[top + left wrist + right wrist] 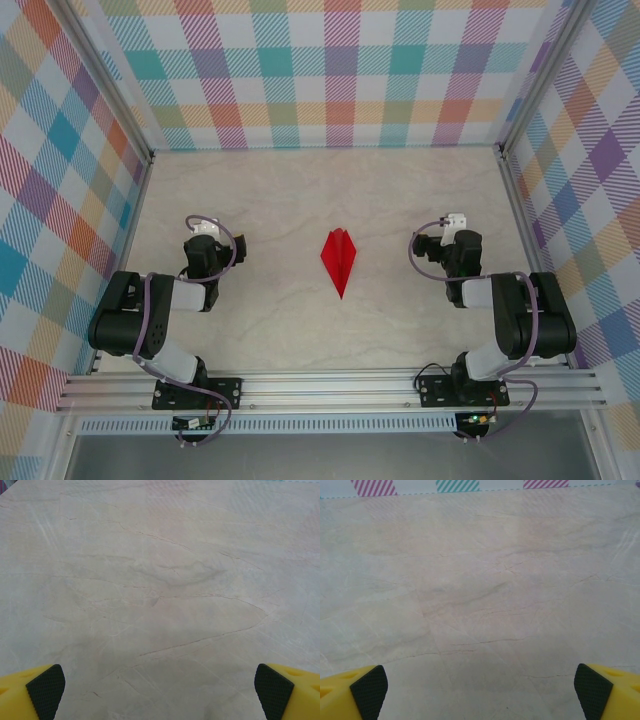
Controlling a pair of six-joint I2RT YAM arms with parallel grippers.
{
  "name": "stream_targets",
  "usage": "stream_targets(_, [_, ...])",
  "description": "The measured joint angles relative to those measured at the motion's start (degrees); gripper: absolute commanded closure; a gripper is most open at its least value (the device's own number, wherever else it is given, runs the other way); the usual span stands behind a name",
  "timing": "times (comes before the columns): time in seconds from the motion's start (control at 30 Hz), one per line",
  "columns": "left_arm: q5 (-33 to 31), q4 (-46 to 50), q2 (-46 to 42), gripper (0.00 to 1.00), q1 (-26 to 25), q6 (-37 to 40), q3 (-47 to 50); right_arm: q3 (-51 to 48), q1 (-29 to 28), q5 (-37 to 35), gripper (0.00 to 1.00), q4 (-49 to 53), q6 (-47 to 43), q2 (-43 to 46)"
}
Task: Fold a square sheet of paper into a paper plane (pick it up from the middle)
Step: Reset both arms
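Paper plane (pixel 339 262) lies midway between the left pincer (pixel 208 240) and right pincer (pixel 452 238), touching neither, both spread wide.

Both arms are folded close to their bases, elbows out to the sides and forearms reaching forward, with the left hand (pixel 204 230) and the right hand (pixel 455 225) well apart, each one's yellow, black-padded fingers (pixel 45 692) spread wide and empty.

The left arm (pixel 125 320) and right arm (pixel 540 320) are black with white sections and looping purple cables (pixel 149 310). The left gripper (pixel 160 692) and right gripper (pixel 480 692) have yellow fingers (pixel 12 700) with black cross-hatched pads (pixel 46 690).
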State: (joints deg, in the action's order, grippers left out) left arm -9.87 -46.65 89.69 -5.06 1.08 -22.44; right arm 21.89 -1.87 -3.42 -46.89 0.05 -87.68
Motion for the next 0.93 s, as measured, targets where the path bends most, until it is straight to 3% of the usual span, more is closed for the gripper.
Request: stream_targets(0.93, [0.0, 0.0, 0.0, 0.00, 0.0, 0.0, 0.0, 0.0, 0.0, -2.1, 0.00, 0.0, 0.8, 0.0])
